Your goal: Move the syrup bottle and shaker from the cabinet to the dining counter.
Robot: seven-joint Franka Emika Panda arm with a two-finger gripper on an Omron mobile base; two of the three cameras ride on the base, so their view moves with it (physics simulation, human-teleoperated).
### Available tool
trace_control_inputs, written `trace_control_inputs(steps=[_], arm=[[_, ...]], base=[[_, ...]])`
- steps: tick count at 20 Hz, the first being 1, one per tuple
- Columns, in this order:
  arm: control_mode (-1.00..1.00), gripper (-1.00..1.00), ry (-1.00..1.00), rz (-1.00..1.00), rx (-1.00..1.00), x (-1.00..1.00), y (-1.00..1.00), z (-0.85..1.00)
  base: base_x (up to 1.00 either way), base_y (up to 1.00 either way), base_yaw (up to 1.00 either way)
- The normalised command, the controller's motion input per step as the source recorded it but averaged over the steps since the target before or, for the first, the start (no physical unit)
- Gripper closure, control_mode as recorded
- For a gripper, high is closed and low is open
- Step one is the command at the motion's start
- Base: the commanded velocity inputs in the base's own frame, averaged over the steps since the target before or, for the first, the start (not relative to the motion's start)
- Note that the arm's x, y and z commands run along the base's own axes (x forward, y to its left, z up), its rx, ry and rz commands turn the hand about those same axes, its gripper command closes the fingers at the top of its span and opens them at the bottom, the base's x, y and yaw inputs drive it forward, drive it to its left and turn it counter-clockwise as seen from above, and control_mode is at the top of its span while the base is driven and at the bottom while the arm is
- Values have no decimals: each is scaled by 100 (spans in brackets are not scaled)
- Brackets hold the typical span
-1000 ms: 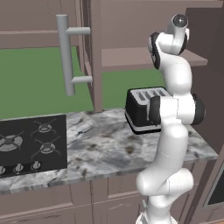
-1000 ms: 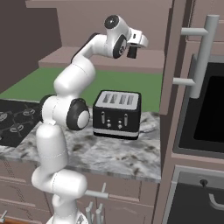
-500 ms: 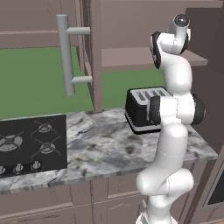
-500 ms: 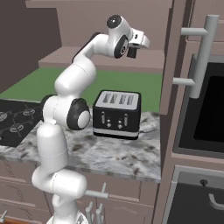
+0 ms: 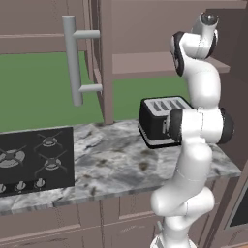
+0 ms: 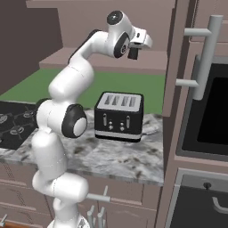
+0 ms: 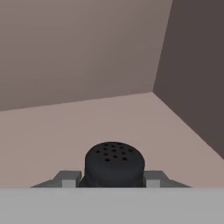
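- The gripper (image 6: 132, 52) was up at the cabinet shelf (image 6: 89, 62), because that was where the shaker (image 7: 114, 163) was kept.
- In the hand view, the black shaker with little holes on top sat right between the two fingertips (image 7: 66, 178), one on each side.
- The fingers looked pressed against its sides, probably so it could be carried without falling.
- The cabinet door (image 5: 99, 63) stood open so the arm could get in.
- The toaster (image 6: 118, 116) sat on the counter (image 6: 120, 156) below.
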Motion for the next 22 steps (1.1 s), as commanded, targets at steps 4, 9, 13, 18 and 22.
trace_control_inputs(steps=[4,9,13,18,22], arm=[[-100,100,0,7,-4,-86,0,0],[-100,100,-8,13,0,-98,6,0],[-100,100,-10,30,-6,-100,38,0],[-100,100,-4,34,-14,-100,57,0],[-100,100,-1,13,-5,-97,25,0]], base=[[0,0,0],[0,0,0],[0,0,0],[0,0,0],[0,0,0]])
